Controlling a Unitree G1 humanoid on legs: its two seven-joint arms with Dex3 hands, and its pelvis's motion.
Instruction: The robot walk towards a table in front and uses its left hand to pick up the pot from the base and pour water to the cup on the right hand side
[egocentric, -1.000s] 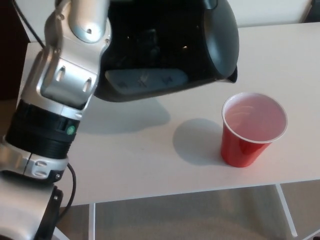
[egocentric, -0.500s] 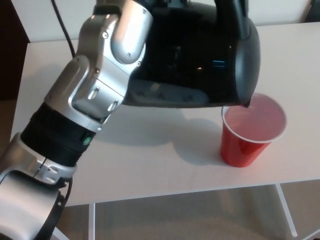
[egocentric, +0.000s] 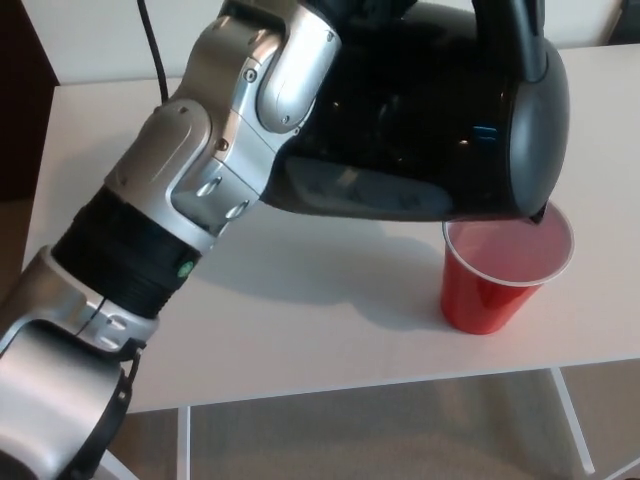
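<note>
A black pot (egocentric: 440, 120) hangs tilted in the air over the white table (egocentric: 300, 320), filling the upper middle of the head view. My left arm reaches up from the lower left, and my left hand (egocentric: 350, 25) is shut on the pot's handle side, mostly hidden behind the wrist. The pot's spout sits just above the far rim of the red cup (egocentric: 505, 265), which stands upright at the right near the table's front edge. The cup's inside looks pale pink. My right hand does not show.
The table's front edge runs across the lower part of the picture, with a white frame leg (egocentric: 572, 420) below at the right. A black cable (egocentric: 152, 50) runs up at the top left. A dark panel (egocentric: 20, 100) stands at the far left.
My left arm has carried the pot to the right and tipped it further. Its spout has gone from left of the cup to over the cup's rim. The cup has stayed put.
</note>
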